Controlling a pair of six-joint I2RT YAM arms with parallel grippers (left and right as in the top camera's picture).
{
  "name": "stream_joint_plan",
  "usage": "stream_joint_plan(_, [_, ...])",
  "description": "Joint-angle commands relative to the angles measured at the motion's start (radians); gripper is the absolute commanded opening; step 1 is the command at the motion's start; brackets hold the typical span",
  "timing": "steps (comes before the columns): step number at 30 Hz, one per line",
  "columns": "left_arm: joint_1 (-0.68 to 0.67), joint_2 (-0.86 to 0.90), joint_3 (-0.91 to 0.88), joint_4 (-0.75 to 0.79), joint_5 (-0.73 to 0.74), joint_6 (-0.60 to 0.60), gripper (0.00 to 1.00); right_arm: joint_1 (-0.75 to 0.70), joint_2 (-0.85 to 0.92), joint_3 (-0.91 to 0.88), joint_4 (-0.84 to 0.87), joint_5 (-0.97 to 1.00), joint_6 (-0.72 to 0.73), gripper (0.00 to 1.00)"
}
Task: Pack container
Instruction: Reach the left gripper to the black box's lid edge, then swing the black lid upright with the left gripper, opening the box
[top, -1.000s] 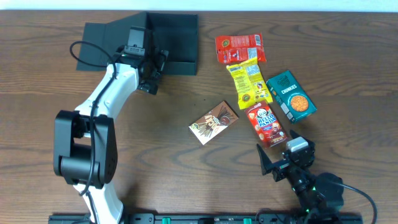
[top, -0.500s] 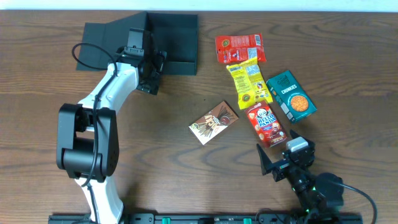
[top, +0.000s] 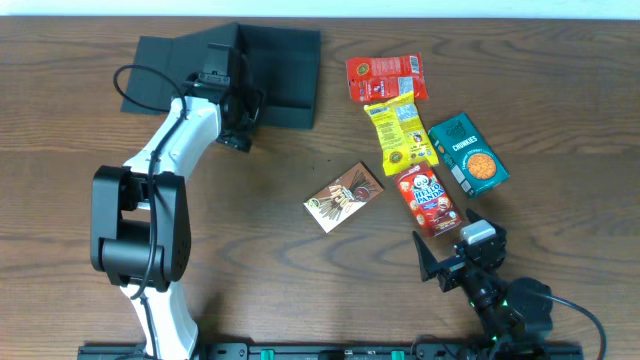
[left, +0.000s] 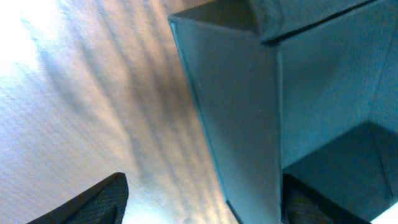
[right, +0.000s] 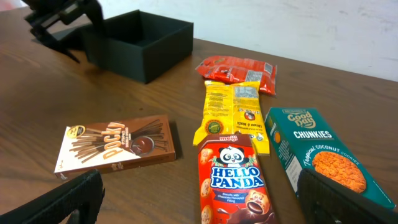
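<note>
Dark teal-black cardboard, matte and unmarked: the container (top: 277, 68) sits at the far left-centre of the wooden table (top: 250, 250), with its flat lid (top: 172, 72) folded open to the left. Count: 1 container, nothing visible inside it.

Left gripper (left: 199, 205) is at the container's near-left corner. Its jaws are spread wide, with 1 dark finger over the tabletop and the other on the box side, and the wall stands between them. I cannot tell whether either finger touches the cardboard.

Right gripper (right: 199, 193) is raised at the near-right edge of the table, jaws spread wide and holding nothing, just short of the snacks.

Snacks, 5 in all, lie flat to the right of the container and well apart from it:
- 1 brown box (top: 343, 196) reading "Pocky", lying alone nearest the table's centre
- 1 red pack (top: 428, 198) reading "HELLO PANDA", with a panda face and "meiji" above it
- 1 yellow pouch (top: 400, 135) with a round emblem, its small print too fine to read, its near end touching the panda pack
- 1 red pouch (top: 385, 77) furthest back, its lettering illegible
- 1 bright teal box (top: 468, 153) reading "Good Day CHUNKIES", with a cookie pictured, at the far right
</note>
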Motion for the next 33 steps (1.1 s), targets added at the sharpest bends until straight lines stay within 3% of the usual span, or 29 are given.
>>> stream_joint_plan(1, [0.008,0.026,0.027,-0.116,-0.100,0.129,0.75,0.019,-0.006,-0.014,-0.003,-0.004,-0.014,0.99])
stream_joint_plan(8, [0.008,0.025,0.112,-0.312,-0.240,0.308,0.69,0.019,-0.006,-0.014,-0.003,-0.004,-0.014,0.99])
stream_joint_plan(14, [0.005,0.026,0.126,-0.388,-0.311,0.462,0.65,0.019,-0.006,-0.014,-0.003,-0.004,-0.014,0.99])
stream_joint_plan(20, [-0.003,0.026,0.126,-0.423,-0.340,0.546,0.64,0.019,-0.006,-0.014,-0.003,-0.004,-0.014,0.99])
stream_joint_plan(27, [-0.037,0.026,0.126,-0.440,-0.438,0.639,0.51,0.019,-0.006,-0.014,-0.003,-0.004,-0.014,0.99])
stream_joint_plan(33, [-0.093,0.026,0.126,-0.441,-0.514,0.714,0.51,0.019,-0.006,-0.014,-0.003,-0.004,-0.014,0.99])
